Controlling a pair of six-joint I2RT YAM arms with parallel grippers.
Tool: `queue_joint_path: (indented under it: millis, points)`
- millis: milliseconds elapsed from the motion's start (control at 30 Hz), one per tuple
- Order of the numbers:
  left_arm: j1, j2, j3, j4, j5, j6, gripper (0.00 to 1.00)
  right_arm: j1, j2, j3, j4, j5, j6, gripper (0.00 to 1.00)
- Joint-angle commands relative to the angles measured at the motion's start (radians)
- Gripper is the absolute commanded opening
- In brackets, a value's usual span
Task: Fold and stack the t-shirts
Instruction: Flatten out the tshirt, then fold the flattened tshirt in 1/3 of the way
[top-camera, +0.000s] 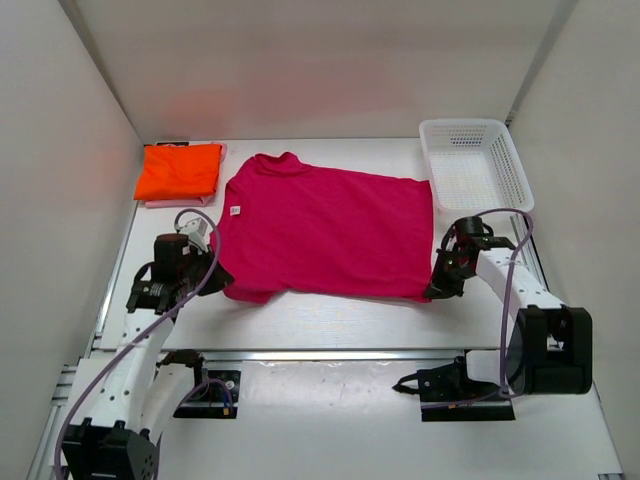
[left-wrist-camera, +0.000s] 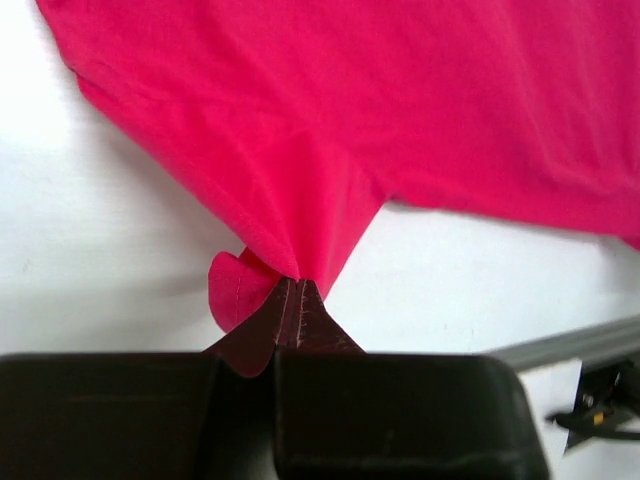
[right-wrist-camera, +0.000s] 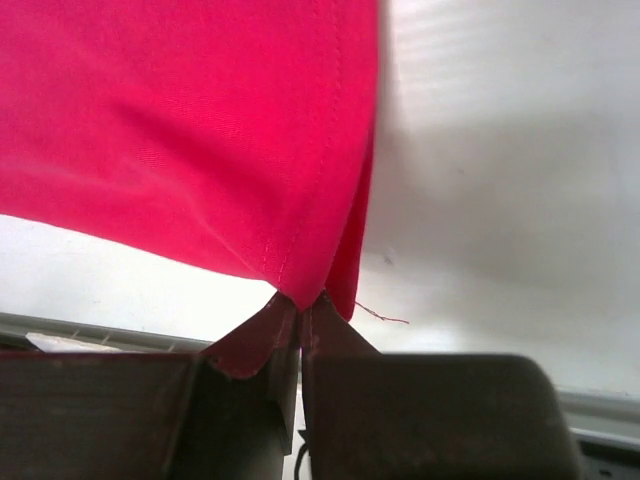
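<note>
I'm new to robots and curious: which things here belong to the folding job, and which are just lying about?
Part of the job:
- magenta shirt, pinched by the left gripper and the right gripper
- orange shirt, folded
- pink shirt, under it

Lying about:
- white basket, at the far right

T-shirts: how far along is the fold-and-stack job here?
Done: the orange shirt lies folded on the pink shirt at the table's far left. In hand: the magenta shirt is spread flat, with the left gripper and the right gripper each shut on its near edge. Left: folding it and adding it to the stack.
</note>
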Motion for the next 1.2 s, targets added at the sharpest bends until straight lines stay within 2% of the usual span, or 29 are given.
queue_joint_path:
  millis: [0, 167, 333, 500, 767, 933, 1167]
  points:
    - [-0.034, -0.058, 0.032, -0.106, -0.007, 0.023, 0.00, -0.020, -0.061, 0.006, -0.076, 0.042, -0.038, 0.00]
    - [-0.046, -0.146, 0.061, -0.200, 0.007, 0.003, 0.00, -0.012, -0.078, -0.012, -0.109, 0.041, -0.059, 0.00]
    - [-0.077, -0.158, 0.038, -0.245, -0.026, 0.010, 0.00, 0.001, -0.095, -0.026, -0.133, 0.041, -0.060, 0.00]
    - [-0.094, -0.147, 0.029, -0.248, 0.019, -0.002, 0.00, 0.004, -0.127, -0.021, -0.188, 0.042, -0.078, 0.00]
    - [-0.014, -0.117, 0.061, -0.085, 0.040, -0.037, 0.00, -0.020, -0.098, -0.009, -0.142, 0.032, -0.090, 0.01]
    - [0.032, 0.013, 0.060, 0.086, 0.086, -0.092, 0.00, -0.063, 0.007, 0.029, -0.098, 0.006, -0.113, 0.00]
    - [0.070, 0.119, 0.115, 0.177, 0.091, -0.118, 0.00, -0.090, 0.113, 0.131, -0.096, -0.016, -0.133, 0.00]
